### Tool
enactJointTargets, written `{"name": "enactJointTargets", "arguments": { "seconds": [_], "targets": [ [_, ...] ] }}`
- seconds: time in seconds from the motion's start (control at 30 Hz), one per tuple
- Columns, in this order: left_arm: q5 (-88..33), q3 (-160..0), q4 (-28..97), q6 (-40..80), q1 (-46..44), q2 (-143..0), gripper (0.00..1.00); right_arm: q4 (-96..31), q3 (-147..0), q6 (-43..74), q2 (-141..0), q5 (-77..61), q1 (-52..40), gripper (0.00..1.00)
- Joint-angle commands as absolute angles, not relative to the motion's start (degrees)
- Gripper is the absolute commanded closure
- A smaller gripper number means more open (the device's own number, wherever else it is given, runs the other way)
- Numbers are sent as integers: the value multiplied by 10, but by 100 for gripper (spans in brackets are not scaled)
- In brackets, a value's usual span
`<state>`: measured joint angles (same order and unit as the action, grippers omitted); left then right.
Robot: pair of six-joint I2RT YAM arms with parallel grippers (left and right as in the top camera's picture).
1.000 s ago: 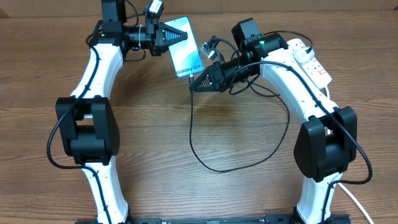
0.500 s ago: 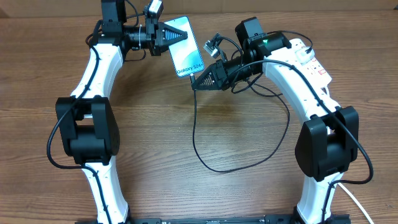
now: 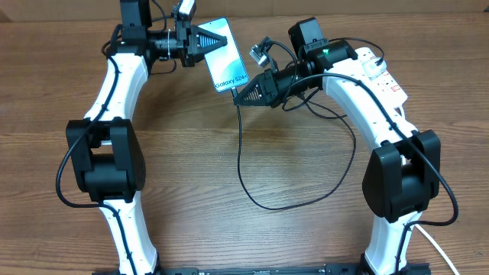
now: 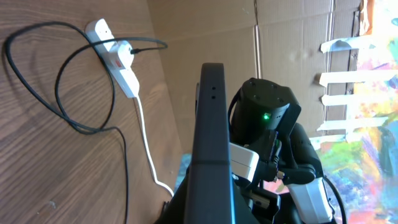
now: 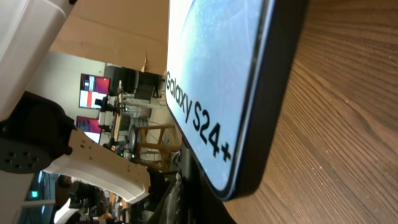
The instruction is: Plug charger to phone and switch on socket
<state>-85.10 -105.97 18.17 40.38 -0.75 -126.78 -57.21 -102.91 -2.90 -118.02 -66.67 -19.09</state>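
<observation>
Currently the phone (image 3: 227, 56), pinched in the left jaws above the worktop's (image 3: 306, 237) far edge, points its long axis toward the right jaws, which are pressed together on the charger's (image 3: 239, 164) tip just beside the phone's near end.

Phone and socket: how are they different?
The phone has a light blue screen and black edge; the socket is white with red switches. The phone is tilted up in the left gripper; the socket lies flat on the table. Both are oblong.
</observation>
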Motion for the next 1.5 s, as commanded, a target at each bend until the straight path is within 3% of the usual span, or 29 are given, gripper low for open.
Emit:
{"name": "enactJointTargets", "arguments": {
  "seconds": [0.0,0.13,0.3,0.63,0.97,1.3,1.47],
  "targets": [
    [-907,-1066,192,403,-34,-1262,96,-525,-1042,3,-1187,-673,-176,96],
    [-907,-1066,193,402,-35,-1262,96,-520,-1042,7,-1187,-671,-176,96],
    [-907,-1066,192,402,-34,-1262,96,-528,-1042,6,-1187,-650,-176,77],
    [-907,-1066,192,383,-34,-1263,96,-561,-1043,-15,-1182,-628,-157,63],
    [-894,-1050,202,314,-35,-1263,96,-583,-1044,-19,-1138,-620,-61,44],
    [-756,-990,257,292,-35,-1263,96,-627,-1044,-19,-1136,-535,-42,40],
    [-743,-991,270,291,-35,-1263,96,-636,-1044,-19,-1136,-508,-48,39]
  ]
}}
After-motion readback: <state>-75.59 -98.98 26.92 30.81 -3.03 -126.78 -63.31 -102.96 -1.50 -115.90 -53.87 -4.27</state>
